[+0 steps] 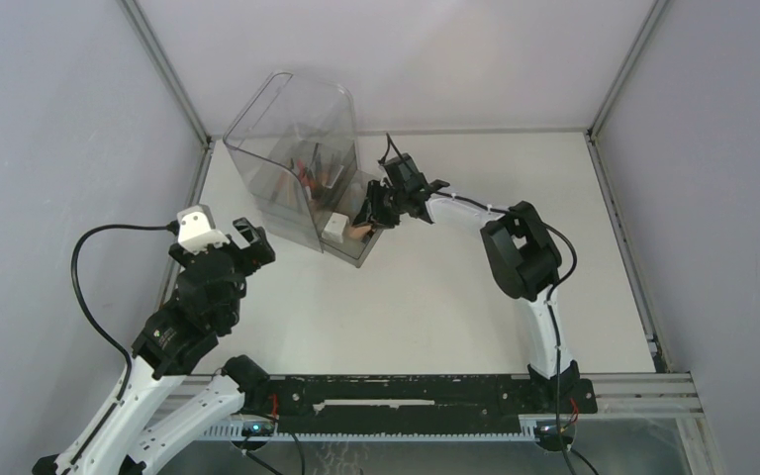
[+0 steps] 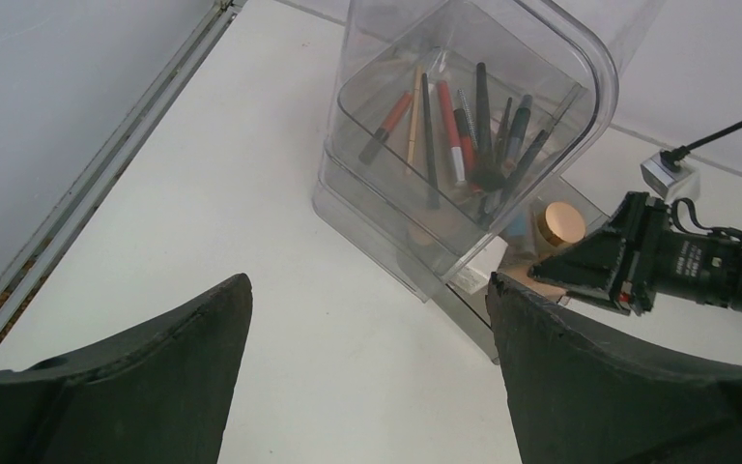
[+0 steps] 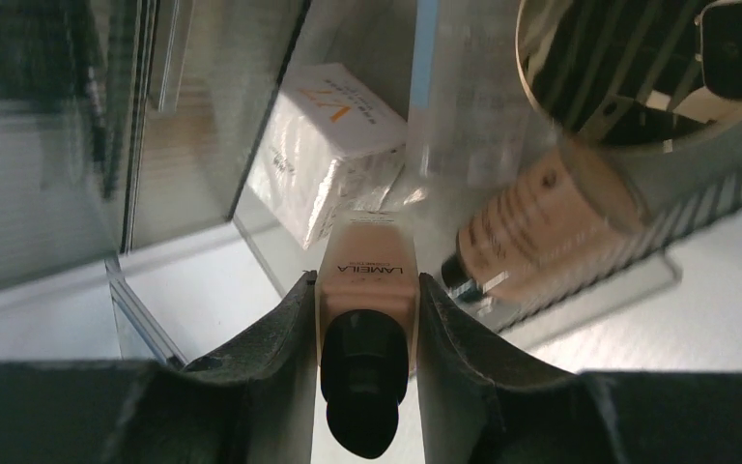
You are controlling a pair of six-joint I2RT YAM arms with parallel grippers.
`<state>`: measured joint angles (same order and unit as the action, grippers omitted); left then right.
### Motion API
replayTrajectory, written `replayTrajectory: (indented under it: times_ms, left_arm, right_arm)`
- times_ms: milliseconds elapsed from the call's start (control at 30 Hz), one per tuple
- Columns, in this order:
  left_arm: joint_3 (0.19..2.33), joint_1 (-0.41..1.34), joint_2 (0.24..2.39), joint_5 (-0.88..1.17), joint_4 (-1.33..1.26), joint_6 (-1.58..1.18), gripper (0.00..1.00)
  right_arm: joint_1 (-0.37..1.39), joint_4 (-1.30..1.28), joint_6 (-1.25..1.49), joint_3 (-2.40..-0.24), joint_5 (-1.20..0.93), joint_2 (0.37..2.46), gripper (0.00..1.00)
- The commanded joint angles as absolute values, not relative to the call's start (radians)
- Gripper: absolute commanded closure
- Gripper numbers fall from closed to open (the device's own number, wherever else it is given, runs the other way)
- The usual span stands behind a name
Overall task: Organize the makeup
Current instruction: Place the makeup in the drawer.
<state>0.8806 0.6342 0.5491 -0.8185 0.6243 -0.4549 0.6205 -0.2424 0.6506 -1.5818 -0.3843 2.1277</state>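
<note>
Right gripper: clamped on the tan bottle (black cap toward the wrist), at the clear organizer's lowest tier, near a white box.
Left gripper: jaws wide, holding nothing, above the table.
Top tier: pencils and brushes.

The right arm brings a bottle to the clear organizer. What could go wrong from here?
1. The front tray of the clear organizer already holds a white box and a gold-lidded bottle, so the held bottle in the right gripper may jam against them.
2. The left gripper hangs open, apart from the organizer, so a push could slide it.
</note>
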Motion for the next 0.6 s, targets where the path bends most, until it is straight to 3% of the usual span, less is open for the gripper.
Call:
replayTrajectory:
  times_ms: [0,567]
  left_arm:
    - [0.914,0.630,0.555,-0.840,0.619,-0.457,0.06]
    - [0.904,0.631,0.559,-0.842,0.613,-0.451,0.06]
  right_arm:
    - [0.621,-0.166,0.680,-1.712,-0.373,2.194,1.00]
    - [0.640,-0.224,0.652,-1.764,-0.473,2.210,0.99]
